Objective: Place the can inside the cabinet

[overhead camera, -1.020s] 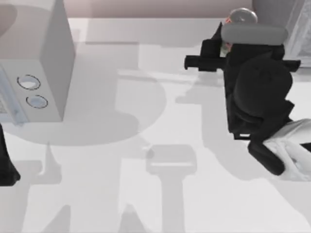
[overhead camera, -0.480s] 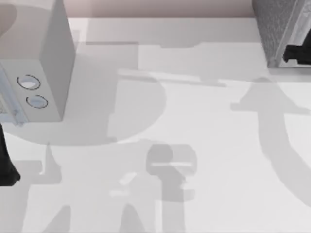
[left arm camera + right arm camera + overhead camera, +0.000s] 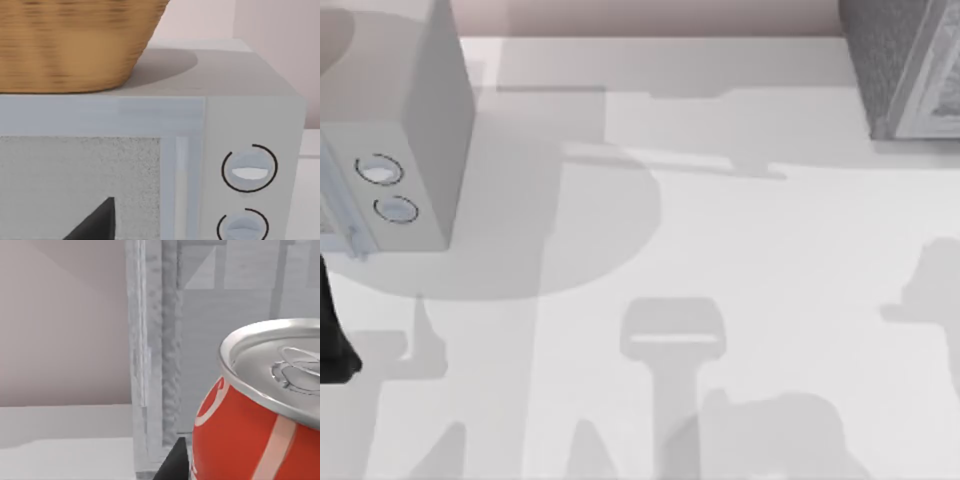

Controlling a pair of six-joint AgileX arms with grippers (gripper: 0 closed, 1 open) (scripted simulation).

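The can (image 3: 250, 420) sits right up against the right tool, its silver top and red body close in the right wrist view; I cannot tell whether the tool grips it. Just beyond stands the cabinet (image 3: 165, 350), at the worktop's (image 3: 720, 250) far right corner. The left arm (image 3: 332, 340) is parked at the left edge
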